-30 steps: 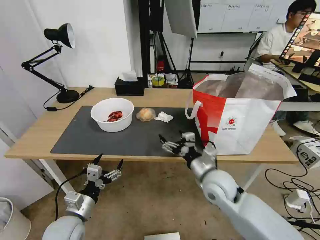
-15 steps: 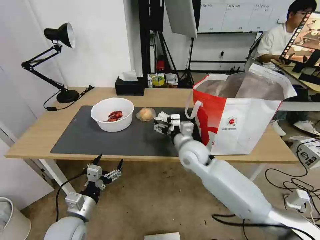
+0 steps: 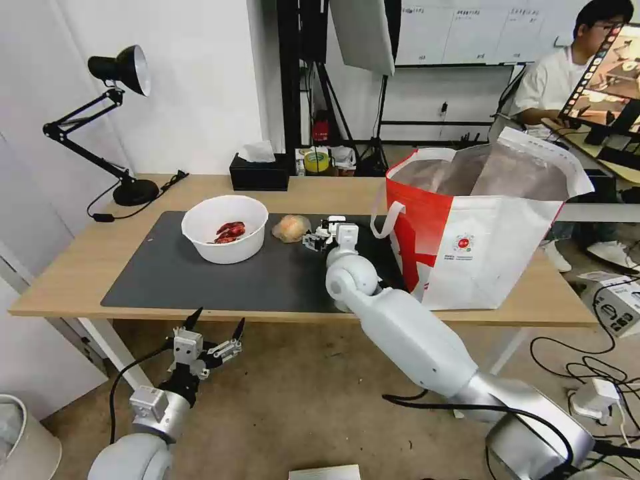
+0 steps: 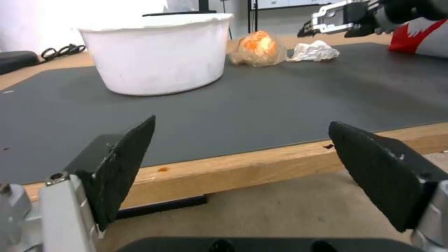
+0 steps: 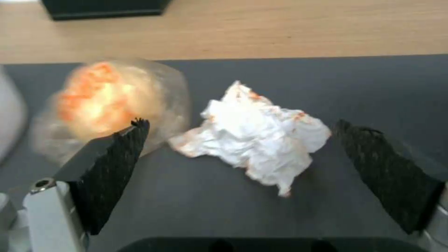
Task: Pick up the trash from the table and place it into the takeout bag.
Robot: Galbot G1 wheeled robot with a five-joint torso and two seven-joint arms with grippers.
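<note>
Held just in front of the near edge of the long light-wood table point(image 3: 87, 267), the left gripper point(image 3: 212, 339) is parked with its dark fingers spread wide, grasping nothing. Farther in, on the large dark grey mat point(image 3: 200, 280), the right gripper point(image 5: 243, 154) is poised over the crumpled white tissue with faint orange stains point(image 5: 252, 140) — its two black pads splayed to either side of the wad, not touching it. Just beside the tissue lies the clear-wrapped beige-orange lump point(image 5: 110, 101); one pad point(image 5: 117, 157) stands very near its wrapping. Next along the mat sits the round white bowl holding red scraps point(image 3: 225, 229). To the right of the tissue stands the boxy red-and-white takeout bag with silver foil lining point(image 3: 477, 233), its mouth open (the tissue, lump and bowl are all outside it). At the table's far edge rests a black tissue box point(image 3: 259, 175), not part of the trash.

Likely hazards, judged from this pose: the pad nearest the lump may snag or drag its wrap on closing — and a shallow pinch on the loose, springy tissue could slip during the lift toward the bag.
</note>
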